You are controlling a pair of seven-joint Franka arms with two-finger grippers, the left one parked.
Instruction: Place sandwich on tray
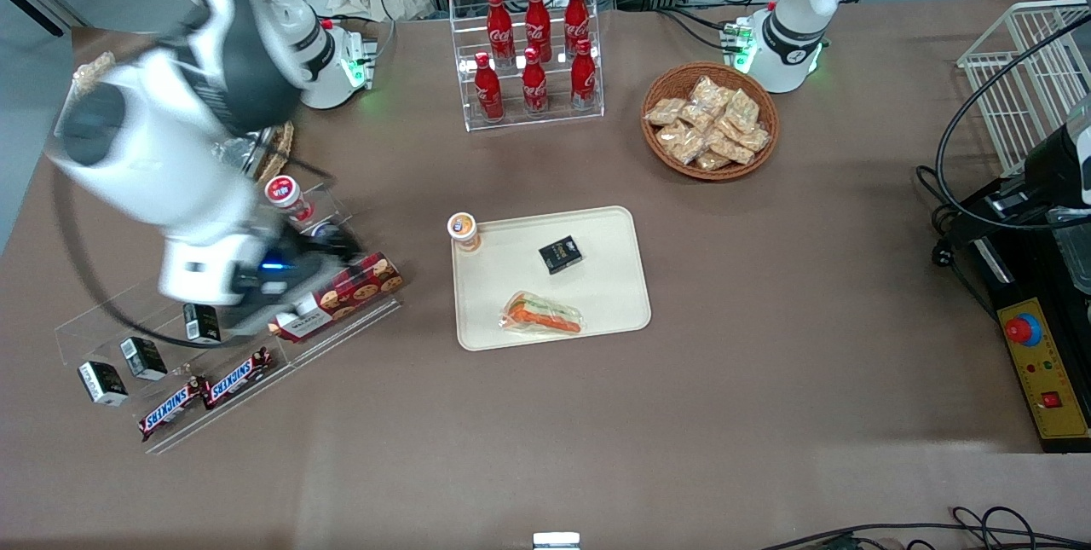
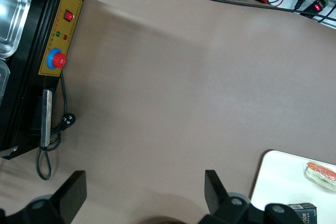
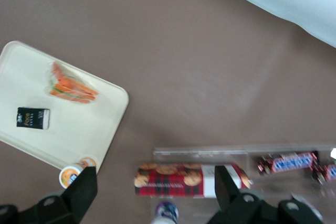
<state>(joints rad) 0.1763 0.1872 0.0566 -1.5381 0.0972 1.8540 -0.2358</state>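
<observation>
The sandwich lies flat on the cream tray, near the tray's edge closest to the front camera; it also shows in the right wrist view on the tray and in the left wrist view. My gripper hangs open and empty above the clear display shelf at the working arm's end of the table, over the red cookie box, well apart from the tray. Its fingers stand wide apart.
A black box and an orange-lidded cup sit on the tray. The clear shelf holds the cookie box, Snickers bars and small cartons. A rack of cola bottles and a snack basket stand farther off.
</observation>
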